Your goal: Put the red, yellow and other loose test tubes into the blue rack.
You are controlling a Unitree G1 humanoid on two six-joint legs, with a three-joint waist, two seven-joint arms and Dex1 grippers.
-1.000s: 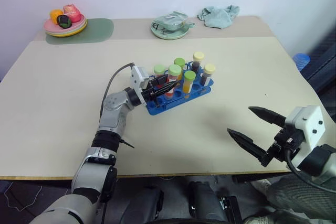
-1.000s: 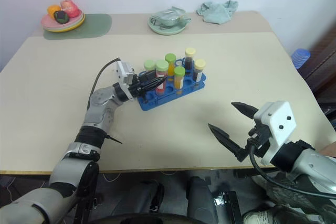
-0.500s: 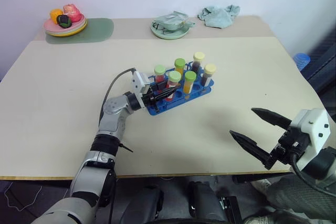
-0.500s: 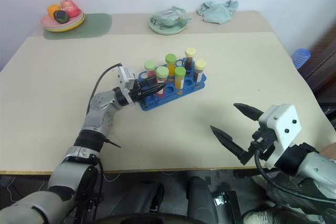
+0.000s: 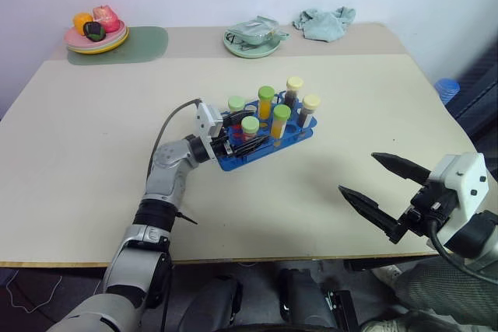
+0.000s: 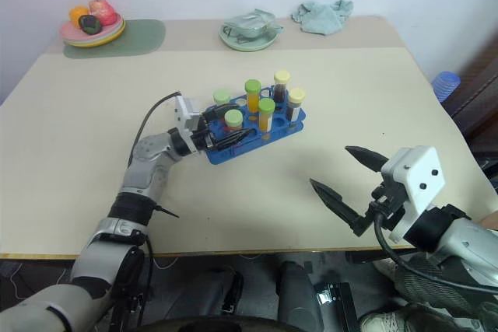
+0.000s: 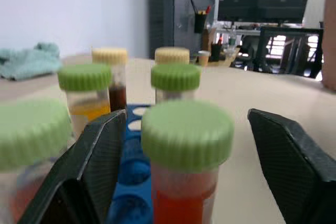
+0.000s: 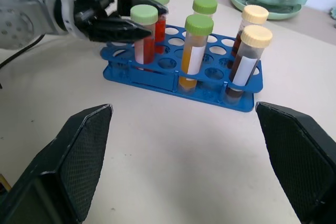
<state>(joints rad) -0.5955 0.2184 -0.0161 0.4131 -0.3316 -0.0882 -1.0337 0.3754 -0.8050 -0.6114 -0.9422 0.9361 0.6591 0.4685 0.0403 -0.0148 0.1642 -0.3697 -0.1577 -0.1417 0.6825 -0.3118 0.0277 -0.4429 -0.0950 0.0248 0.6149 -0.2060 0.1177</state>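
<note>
My left gripper (image 5: pixel 247 136) has let go: its fingers, pinched on the red tube (image 8: pixel 143 35) a second ago, now stand apart either side of it. That green-capped tube sits lower, upright in a near-corner hole of the blue rack (image 5: pixel 264 144), with five others. I judge this tube placed; I see none loose on the table (image 5: pixel 93 161). My right gripper (image 5: pixel 385 192) hangs open, well apart. White tube labels carry no readable writing.

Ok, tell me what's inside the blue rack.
The blue rack holds six capped tubes: two red-filled, two yellow-orange, two dark brown. Several holes stay empty. Some tubes' lower ends are hidden by the rack's wall.
</note>
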